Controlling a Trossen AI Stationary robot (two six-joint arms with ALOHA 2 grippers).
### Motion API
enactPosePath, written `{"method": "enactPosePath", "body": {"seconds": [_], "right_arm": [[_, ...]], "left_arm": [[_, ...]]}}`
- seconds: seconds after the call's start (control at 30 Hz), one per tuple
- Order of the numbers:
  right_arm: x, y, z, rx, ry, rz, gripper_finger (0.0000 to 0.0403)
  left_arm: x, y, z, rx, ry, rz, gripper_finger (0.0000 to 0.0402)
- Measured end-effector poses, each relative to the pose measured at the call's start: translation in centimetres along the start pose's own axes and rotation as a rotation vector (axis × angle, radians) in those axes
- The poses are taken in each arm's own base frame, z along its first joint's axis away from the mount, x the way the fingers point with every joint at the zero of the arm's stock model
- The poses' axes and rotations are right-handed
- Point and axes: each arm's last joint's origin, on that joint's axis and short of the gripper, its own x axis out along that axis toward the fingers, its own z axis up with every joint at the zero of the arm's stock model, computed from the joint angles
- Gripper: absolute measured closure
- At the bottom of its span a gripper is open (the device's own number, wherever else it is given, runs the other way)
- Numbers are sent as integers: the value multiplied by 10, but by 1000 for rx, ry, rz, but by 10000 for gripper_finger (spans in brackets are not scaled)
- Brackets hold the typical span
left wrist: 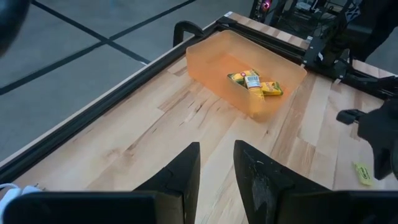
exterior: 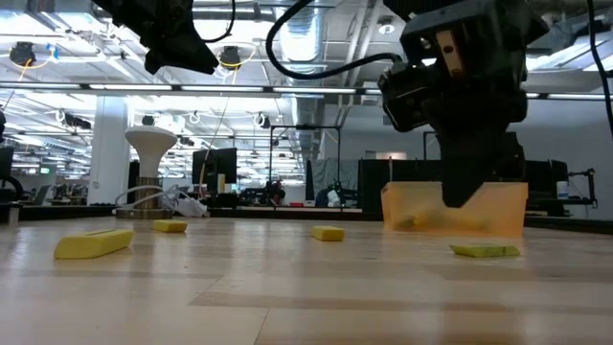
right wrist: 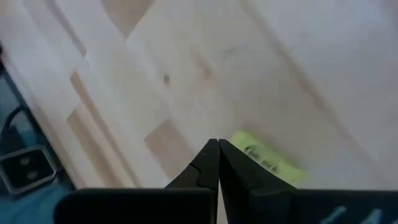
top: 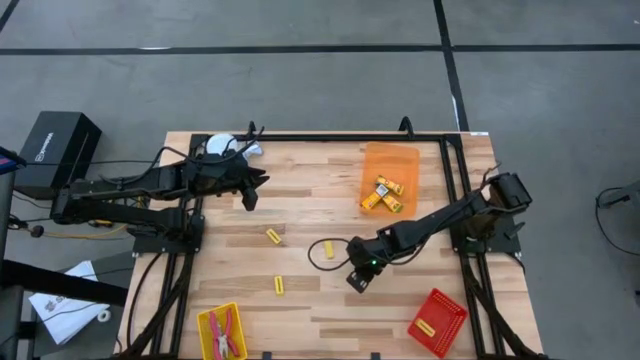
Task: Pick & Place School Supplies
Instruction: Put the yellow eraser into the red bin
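High view: right gripper [top: 357, 282] poised over the middle of the wooden table [top: 300, 190], fingers pressed together on nothing. Just beside it, toward the left arm's side, one yellow block [top: 328, 249] flat on the boards — another, hidden under the gripper from above, is seen in the right wrist view as a yellow block with dark print [right wrist: 268, 160] right at the closed fingertips [right wrist: 214, 155], contact impossible to judge. Two more yellow pieces loose on the table: one [top: 273, 236] nearer the left arm, another [top: 279, 285] nearer the front edge.

Left gripper [top: 250, 190] held above the table near the far edge, beside a white round object [top: 222, 146]; fingers [left wrist: 180, 174] parted a little, nothing between them. Ahead of it, an orange tray [top: 390, 160] holding three yellow labelled sticks [top: 385, 193], crossed over one another.

At the front edge, a yellow tray [top: 205, 325] with one pair of red-handled pliers [top: 226, 333], and — well apart — a red tray [top: 450, 310] with one yellow block [top: 425, 328].
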Motion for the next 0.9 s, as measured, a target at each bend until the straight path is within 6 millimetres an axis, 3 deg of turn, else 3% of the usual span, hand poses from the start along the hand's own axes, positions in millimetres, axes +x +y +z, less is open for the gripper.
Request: {"method": "enactPosePath", "body": {"seconds": [0.13, 0.33, 0.7, 0.9], "right_arm": [[-11, 1, -2, 13, -87, -51, 403], [-17, 6, -27, 55, -177, -163, 403], [-15, 15, -49, 172, -240, -163, 403], [4, 17, -55, 211, -243, -163, 403]], "left_arm": [[0, 0, 0, 0, 0, 0, 309], [0, 0, 0, 0, -3, -1, 309], [0, 0, 0, 27, -3, -1, 309], [0, 0, 0, 28, -3, -1, 309]]}}
